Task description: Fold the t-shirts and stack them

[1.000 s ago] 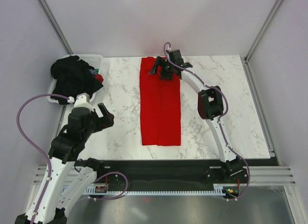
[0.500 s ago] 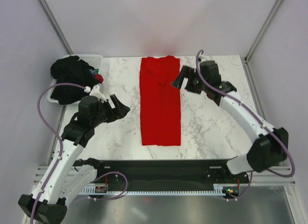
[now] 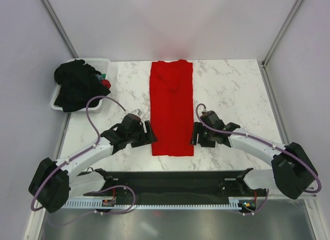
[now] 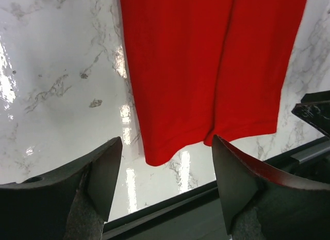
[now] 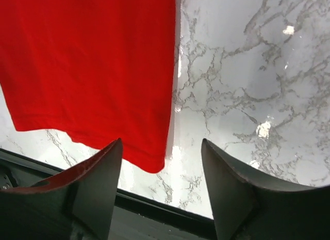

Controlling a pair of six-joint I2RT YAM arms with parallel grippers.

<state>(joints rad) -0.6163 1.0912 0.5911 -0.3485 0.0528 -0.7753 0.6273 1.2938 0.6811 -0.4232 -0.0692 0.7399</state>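
Note:
A red t-shirt [image 3: 172, 108] lies flat on the marble table, folded lengthwise into a long strip with its collar at the far end. My left gripper [image 3: 148, 134] is open and empty, low beside the strip's near left corner. In the left wrist view [image 4: 166, 139] that hem corner [image 4: 155, 156] lies between the fingers. My right gripper [image 3: 196, 135] is open and empty beside the near right corner. In the right wrist view [image 5: 161, 142] the hem corner [image 5: 152, 165] lies between the fingers. Black t-shirts [image 3: 76, 84] are heaped in a white tub at the far left.
The white tub [image 3: 102, 61] stands off the table's far left corner, with a bit of red and green showing under the black heap. The table's dark front edge [image 3: 170, 174] runs just near of both grippers.
Both arms have swung in to the near end of the red shirt. The right gripper left the collar end and came down the right side; the left moved right and nearer.

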